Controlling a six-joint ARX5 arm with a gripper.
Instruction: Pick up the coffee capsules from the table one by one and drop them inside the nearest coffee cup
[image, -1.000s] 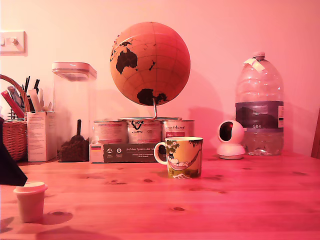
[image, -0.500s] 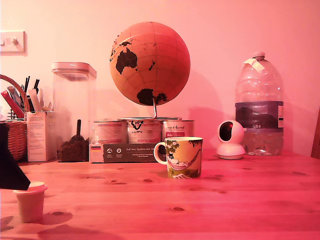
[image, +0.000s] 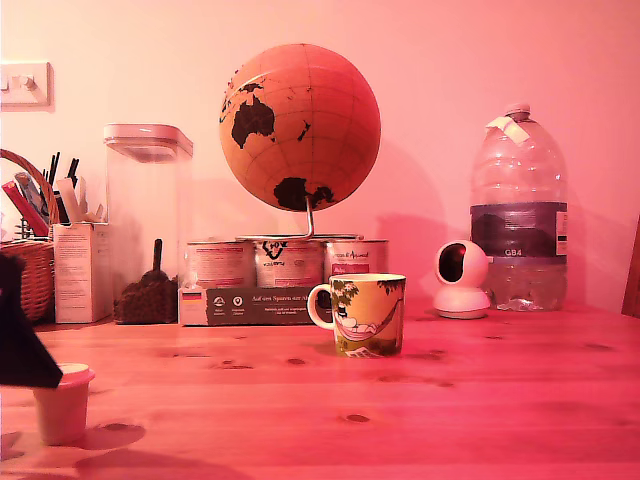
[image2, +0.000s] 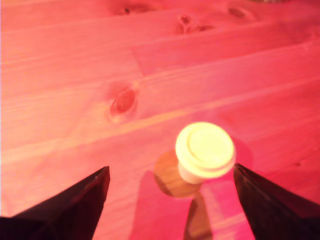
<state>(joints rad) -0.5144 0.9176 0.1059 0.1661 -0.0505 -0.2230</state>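
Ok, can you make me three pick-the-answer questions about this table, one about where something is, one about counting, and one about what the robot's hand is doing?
1. Where is the small pale plastic coffee capsule in the exterior view?
A. the left edge
B. inside the mug
C. beside the bottle

2. How many big clear plastic water bottles are there?
A. one
B. two
C. three

3. The black robot hand is:
A. open
B. shut on the capsule
C. holding the mug

Answers:
1. A, it stands on the wooden plank table there, far from the yellow-green cartoon mug.
2. A, only one shows.
3. A, the wrist view shows its fingers apart, either side of the capsule.
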